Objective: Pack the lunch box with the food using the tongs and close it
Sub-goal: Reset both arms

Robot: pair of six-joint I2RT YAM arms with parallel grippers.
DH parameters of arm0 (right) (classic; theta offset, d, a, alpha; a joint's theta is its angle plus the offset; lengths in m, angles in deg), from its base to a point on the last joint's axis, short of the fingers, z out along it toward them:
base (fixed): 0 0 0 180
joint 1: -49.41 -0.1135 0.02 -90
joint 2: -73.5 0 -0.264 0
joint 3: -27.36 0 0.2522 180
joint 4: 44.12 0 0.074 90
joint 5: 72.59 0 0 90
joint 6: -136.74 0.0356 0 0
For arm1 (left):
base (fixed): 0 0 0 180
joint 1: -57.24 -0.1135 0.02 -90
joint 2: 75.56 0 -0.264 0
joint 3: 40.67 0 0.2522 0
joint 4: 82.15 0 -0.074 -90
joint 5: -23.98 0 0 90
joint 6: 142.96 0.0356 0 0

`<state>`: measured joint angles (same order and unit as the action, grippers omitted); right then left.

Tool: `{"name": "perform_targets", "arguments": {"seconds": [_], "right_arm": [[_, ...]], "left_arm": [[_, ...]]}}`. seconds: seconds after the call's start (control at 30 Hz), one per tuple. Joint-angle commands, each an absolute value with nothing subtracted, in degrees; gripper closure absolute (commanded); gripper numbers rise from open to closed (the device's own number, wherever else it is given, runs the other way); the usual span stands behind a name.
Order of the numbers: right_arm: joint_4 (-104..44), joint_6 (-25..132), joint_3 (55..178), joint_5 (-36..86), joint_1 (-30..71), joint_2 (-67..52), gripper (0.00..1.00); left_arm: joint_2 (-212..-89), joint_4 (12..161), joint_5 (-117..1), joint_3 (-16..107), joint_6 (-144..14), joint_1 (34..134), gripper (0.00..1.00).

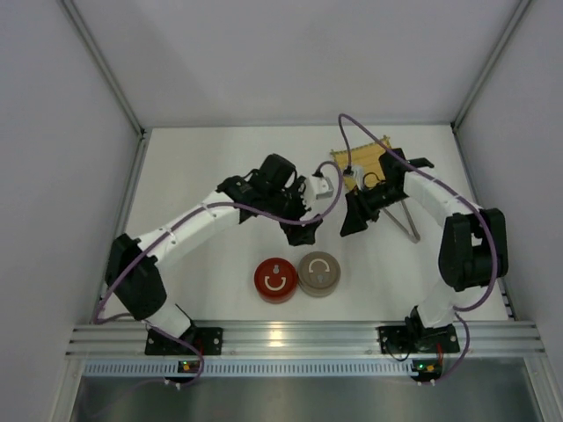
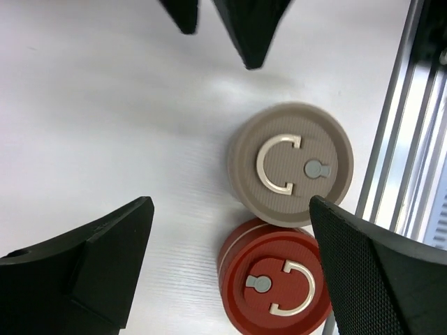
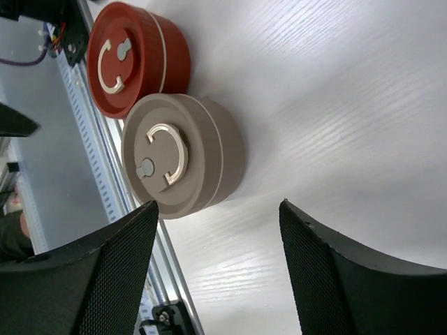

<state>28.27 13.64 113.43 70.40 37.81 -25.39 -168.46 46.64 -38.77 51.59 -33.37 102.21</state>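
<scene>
White walls point(image 1: 281, 53) close in a pale table point(image 1: 202, 158), with a ribbed metal rail point(image 1: 290, 336) along the bottom of the top view; both arms reach inward from their bases there and meet near the centre.

Low in the middle of the top view stand two round lidded containers, touching side by side; the red container point(image 1: 276, 280) is on the left and the taupe container point(image 1: 319, 273) on the right; each lid is on and carries a C-shaped metal ring beside a small grey knob.

In the top view the left gripper point(image 1: 299, 233) hangs just above and between the two containers; in the left wrist view its black fingers point(image 2: 105, 265) sit in the lower corners, spread wide, with the red container in view between them; it is released and empty.

The right gripper point(image 1: 350, 221) hangs just to the right of it; in the right wrist view its textured fingers point(image 3: 363, 279) are also parted, with bare table between them, the taupe container just above the gap; it grasps nothing.

At the upper right of the top view lies a yellow woven mat point(image 1: 374, 161), partly covered by the right arm; the tongs point(image 1: 410, 227) lie on the table just below it, thin grey arms running down to the right, apart from both grippers.
</scene>
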Motion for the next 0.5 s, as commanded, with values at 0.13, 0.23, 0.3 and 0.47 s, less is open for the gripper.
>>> {"name": "perform_targets", "arguments": {"seconds": [0.13,0.23,0.3,0.47], "right_arm": [[10.2,29.2,107.1,62.0,41.3,-5.7,0.24],[6.7,31.9,102.2,55.9,41.8,5.2,0.0],[5.6,32.5,99.5,51.8,42.3,8.8,0.01],[5.4,33.7,94.5,47.0,44.2,16.2,0.01]], "left_arm": [[-159.5,43.5,-40.3,57.2,-44.5,90.4,0.02],[-156.2,39.0,-32.2,54.0,-46.1,77.8,0.02],[-153.5,36.1,-30.1,52.3,-45.3,68.7,0.02],[-145.0,37.5,-33.6,42.5,-42.0,54.3,0.02]]}}
